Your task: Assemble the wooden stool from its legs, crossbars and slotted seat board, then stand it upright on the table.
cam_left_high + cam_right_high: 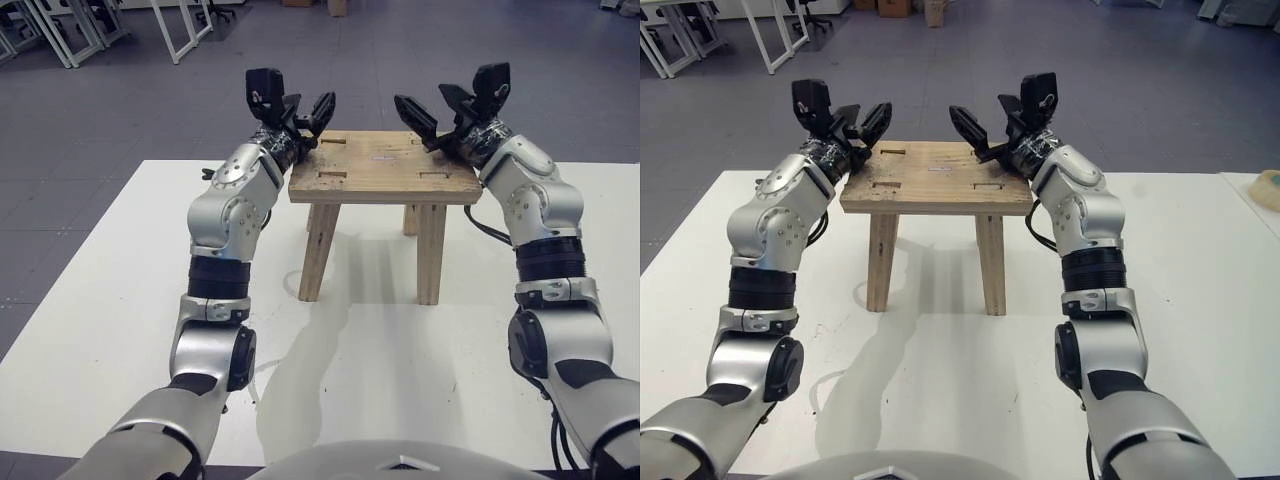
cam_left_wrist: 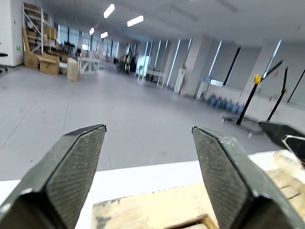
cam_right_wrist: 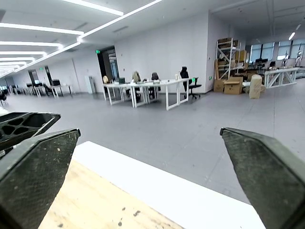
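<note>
As the worktop carries the stool upright, with the left gripper and the right gripper spread and empty at its opposite sides, I judge both should draw outward slowly, so nothing nudges it.

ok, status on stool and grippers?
Left gripper open, empty, at stool's left edge; right gripper same, right edge. Stool upright on table. Nothing in the way.

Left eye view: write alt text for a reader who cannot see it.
An assembled wooden stool stands upright on a white table. The left gripper and right gripper are open, one at each end of its top, holding nothing.
</note>
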